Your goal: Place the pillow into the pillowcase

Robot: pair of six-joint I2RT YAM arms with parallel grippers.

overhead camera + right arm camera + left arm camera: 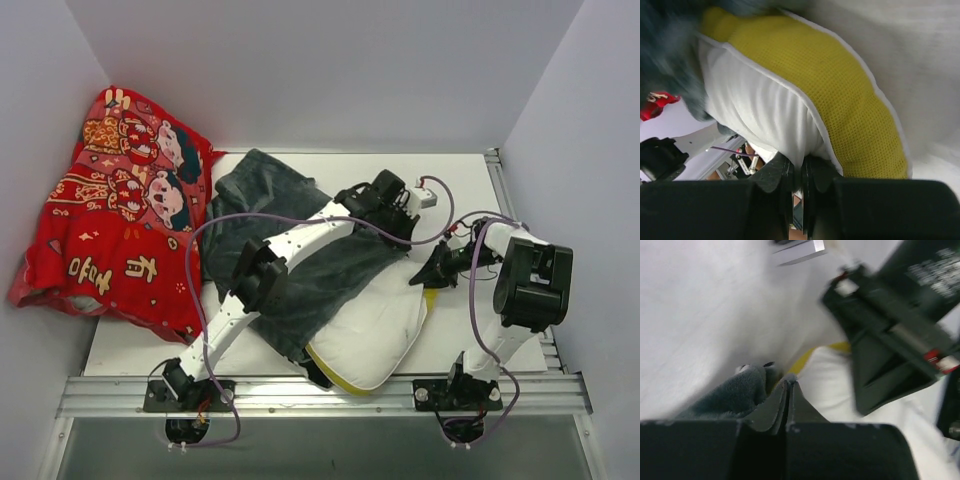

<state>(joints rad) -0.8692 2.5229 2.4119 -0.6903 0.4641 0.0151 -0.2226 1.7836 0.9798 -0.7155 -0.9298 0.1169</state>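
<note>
**Partway in, with much of the pillow bare**

Lying in the middle of the tabletop [130,350], toward its near edge: the pillow [375,330], with the pillowcase [260,190] draped over its far left part. Judged about half covered at best, with white face, near right corner and yellow band all open to view. Hard to tell from above whether truly inside the sack or merely under its plush grey face.

Left claw [788,389]: closed tight, tips together, right beside the plush edge of the pillowcase near the yellow band. Impossible to say whether any cloth is pinched between.

Right claw [799,167]: also closed, pressed to the white cloth just beside the yellow band. Folds running into the tips, so apparently nipping the pillow's cover there.

Remaining, by the look of it: drawing the sack's mouth on over the bare right end, or pushing the pillow deeper, then settling the corners.

Red printed cloth [120,210] well off to the left against the wall, no part of this.
</note>
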